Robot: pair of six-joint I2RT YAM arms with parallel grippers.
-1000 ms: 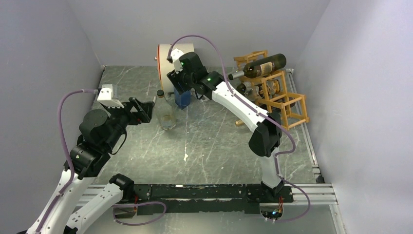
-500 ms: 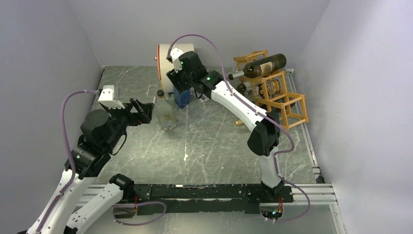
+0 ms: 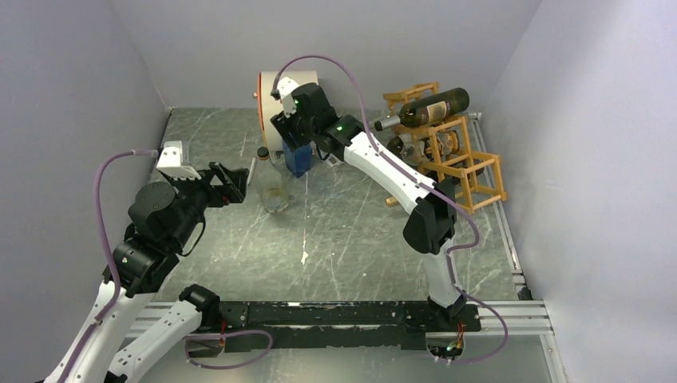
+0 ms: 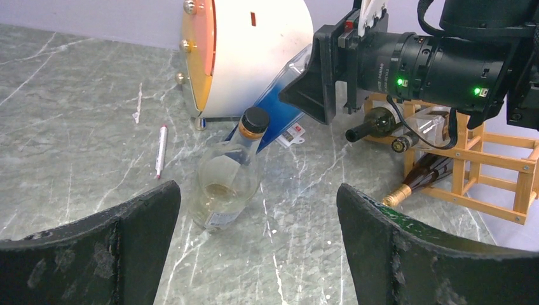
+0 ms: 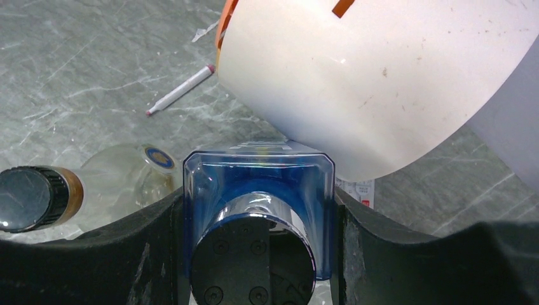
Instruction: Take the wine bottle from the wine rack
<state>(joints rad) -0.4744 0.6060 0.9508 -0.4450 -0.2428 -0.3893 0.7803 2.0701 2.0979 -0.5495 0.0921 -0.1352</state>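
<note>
The wooden wine rack [image 3: 467, 163] stands at the back right and also shows in the left wrist view [image 4: 502, 171]. A dark wine bottle [image 3: 431, 108] lies across its top, and more bottles [image 4: 375, 124] lie in its cells. My right gripper [image 3: 297, 153] is shut on a blue square bottle [image 5: 257, 178], held tilted beside the white drum [image 5: 381, 82], far left of the rack. My left gripper [image 4: 259, 210] is open and empty, just short of a clear bottle [image 4: 225, 184] that stands on the table.
A white pen [image 4: 161, 149] lies on the table left of the drum. A gold-foiled bottle [image 4: 419, 181] lies at the foot of the rack, neck towards the middle. Grey walls close in the back and both sides.
My right gripper has shifted slightly back and left with the blue bottle. My left arm has hardly moved. The rack and its bottles have not moved.
</note>
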